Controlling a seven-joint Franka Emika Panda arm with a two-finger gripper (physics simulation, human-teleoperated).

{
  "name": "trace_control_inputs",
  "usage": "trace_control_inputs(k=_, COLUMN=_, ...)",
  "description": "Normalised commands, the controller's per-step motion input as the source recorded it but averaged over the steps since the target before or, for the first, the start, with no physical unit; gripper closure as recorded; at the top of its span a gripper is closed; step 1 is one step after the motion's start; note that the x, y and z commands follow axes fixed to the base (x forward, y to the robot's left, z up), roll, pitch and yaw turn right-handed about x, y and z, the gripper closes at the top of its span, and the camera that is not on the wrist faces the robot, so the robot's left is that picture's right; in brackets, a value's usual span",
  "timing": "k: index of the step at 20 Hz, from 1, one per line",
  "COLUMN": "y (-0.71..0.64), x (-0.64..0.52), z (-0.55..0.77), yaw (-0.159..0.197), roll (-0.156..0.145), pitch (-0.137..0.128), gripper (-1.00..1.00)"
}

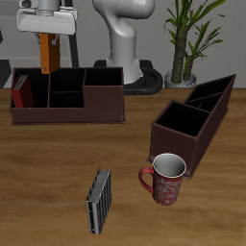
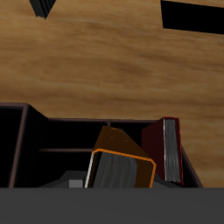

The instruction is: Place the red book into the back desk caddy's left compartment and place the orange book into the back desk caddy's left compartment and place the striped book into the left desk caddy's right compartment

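red book [image 1: 21, 91] in back desk caddy [image 1: 96, 108] | gripper [image 1: 46, 40] clamps orange book [image 1: 45, 54] above it | striped book [image 1: 98, 200] untouched

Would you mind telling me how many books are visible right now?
3: the red book stands in the back desk caddy, the orange book hangs in the gripper above it, the striped book lies on the table.

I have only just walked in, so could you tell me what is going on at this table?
The gripper holds the orange book upright above the back desk caddy. The red book already stands in that caddy's left compartment. The striped book lies untouched near the table's front edge, beside a red mug, with the left desk caddy farther back.
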Motion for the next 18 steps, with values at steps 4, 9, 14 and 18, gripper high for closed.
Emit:
trace_control_inputs(k=4, y=-0.24, x=-0.03, z=-0.04, yaw=-0.019, roll=-0.051, pitch=0.032, gripper=1.0)
trace_control_inputs(k=9, y=-0.14, x=0.08, z=-0.18, yaw=-0.029, roll=-0.026, pitch=0.06, gripper=1.0)
trace_control_inputs(k=14, y=-0.08, x=0.04, z=-0.15, yaw=0.004, roll=-0.041, pitch=0.025, gripper=1.0)
trace_control_inputs(k=18, y=-0.1, x=-0.07, z=0.22, yaw=-0.003, roll=-0.031, pitch=-0.063, gripper=1.0)
